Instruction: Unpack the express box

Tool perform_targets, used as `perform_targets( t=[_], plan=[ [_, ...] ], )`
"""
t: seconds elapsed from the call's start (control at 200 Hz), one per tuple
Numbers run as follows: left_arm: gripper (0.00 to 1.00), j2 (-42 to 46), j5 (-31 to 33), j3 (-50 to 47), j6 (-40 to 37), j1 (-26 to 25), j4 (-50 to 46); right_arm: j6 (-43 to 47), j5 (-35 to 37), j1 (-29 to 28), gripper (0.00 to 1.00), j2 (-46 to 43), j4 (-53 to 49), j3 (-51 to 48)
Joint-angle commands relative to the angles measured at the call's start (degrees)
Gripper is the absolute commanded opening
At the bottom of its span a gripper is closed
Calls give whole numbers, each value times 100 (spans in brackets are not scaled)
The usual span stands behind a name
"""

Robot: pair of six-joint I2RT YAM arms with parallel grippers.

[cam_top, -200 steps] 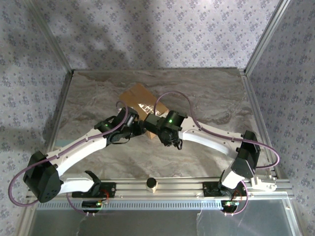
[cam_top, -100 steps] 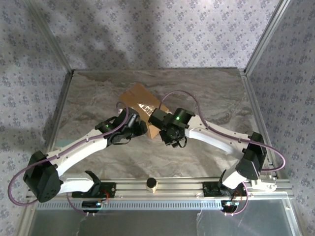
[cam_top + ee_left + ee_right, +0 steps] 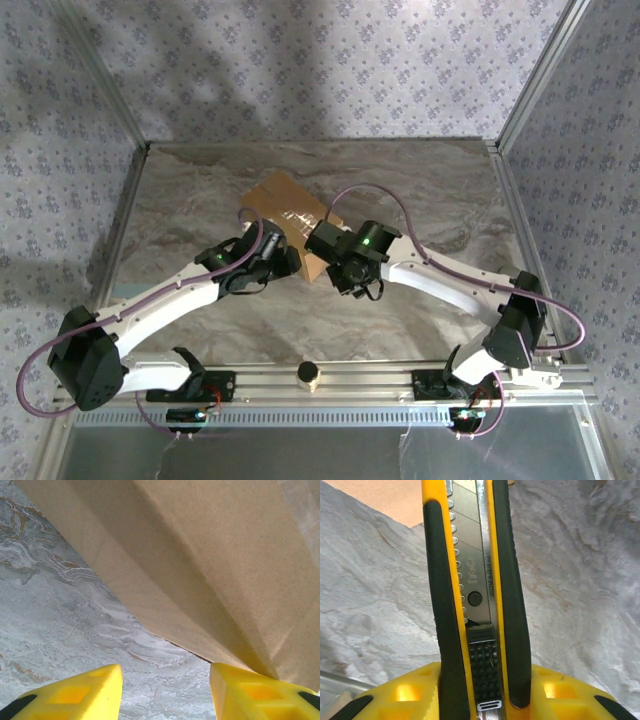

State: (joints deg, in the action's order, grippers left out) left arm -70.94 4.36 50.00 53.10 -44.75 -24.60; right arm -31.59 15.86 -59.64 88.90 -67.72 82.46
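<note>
The express box, a tan cardboard carton with glossy tape on top, lies askew at mid-table. My left gripper is at its near side. In the left wrist view the box's wall rises just ahead, and the left gripper stands open with bare table between its yellow fingers; the right-hand finger touches the box's lower corner. My right gripper is at the box's near right edge, shut on a yellow-and-black utility knife. Its blade points toward a corner of the box.
The grey marbled table is walled by patterned panels and aluminium posts at the left, back and right. A small cylinder with a black top sits on the front rail between the arm bases. The right arm's cable loops over the table.
The right arm's wrist and elbow have shifted to the right, the knife staying in its grip. The left arm and the box have hardly moved.
</note>
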Motion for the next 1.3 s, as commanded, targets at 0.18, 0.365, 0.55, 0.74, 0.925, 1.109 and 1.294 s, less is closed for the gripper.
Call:
perform_targets(
  t=[0.18, 0.365, 0.55, 0.74, 0.925, 1.109, 1.294],
  plan=[
    [50, -62, 28, 246, 5, -78, 166, 444, 1086, -527, 0, 579, -796, 546],
    [50, -12, 70, 230, 42, -84, 179, 552, 972, -585, 0, 569, -709, 616],
    [50, -17, 17, 181, 137, -80, 370, 696, 37, -595, 0, 379, -144, 554],
    [50, -74, -23, 200, 240, -119, 575, 736, -573, -619, 0, 239, 322, 459],
    [50, -183, -14, 341, 288, -225, 697, 700, -900, -645, 0, 180, 580, 370],
    [50, -218, 23, 405, 297, -245, 703, 616, -901, -677, 0, 157, 640, 235],
    [50, -48, 235, 371, 208, -250, 400, 549, -754, -359, 0, -100, 583, -98]
  ],
)
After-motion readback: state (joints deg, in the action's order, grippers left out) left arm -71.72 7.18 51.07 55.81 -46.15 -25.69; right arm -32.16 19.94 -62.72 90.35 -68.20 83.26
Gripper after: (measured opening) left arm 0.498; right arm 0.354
